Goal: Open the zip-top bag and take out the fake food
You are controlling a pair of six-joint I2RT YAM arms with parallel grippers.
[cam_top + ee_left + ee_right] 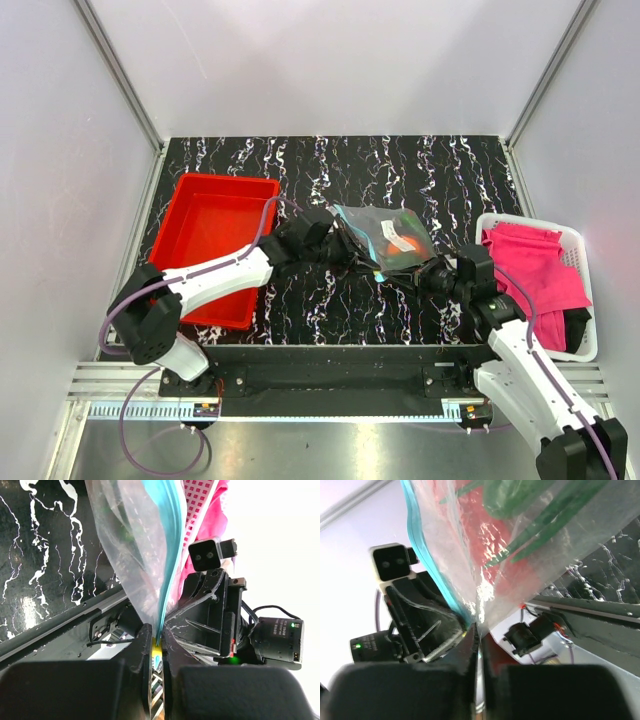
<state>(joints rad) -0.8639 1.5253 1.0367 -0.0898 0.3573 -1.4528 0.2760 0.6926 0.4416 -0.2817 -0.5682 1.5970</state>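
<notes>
The clear zip-top bag (385, 238) hangs between my two grippers over the middle of the table, its blue-teal zip strip (172, 555) along the left edge. Orange and green fake food (392, 245) shows through the plastic, and green stems and a red shape show in the right wrist view (520, 525). My left gripper (350, 250) is shut on the bag's zip edge (159, 635). My right gripper (420, 275) is shut on the bag's edge beside the teal strip (479, 625). The two grippers face each other closely.
A red tray (215, 245) stands at the left under the left arm. A white basket (580, 290) with a pink cloth (530, 262) stands at the right, close to the right arm. The table is black marble (340, 165).
</notes>
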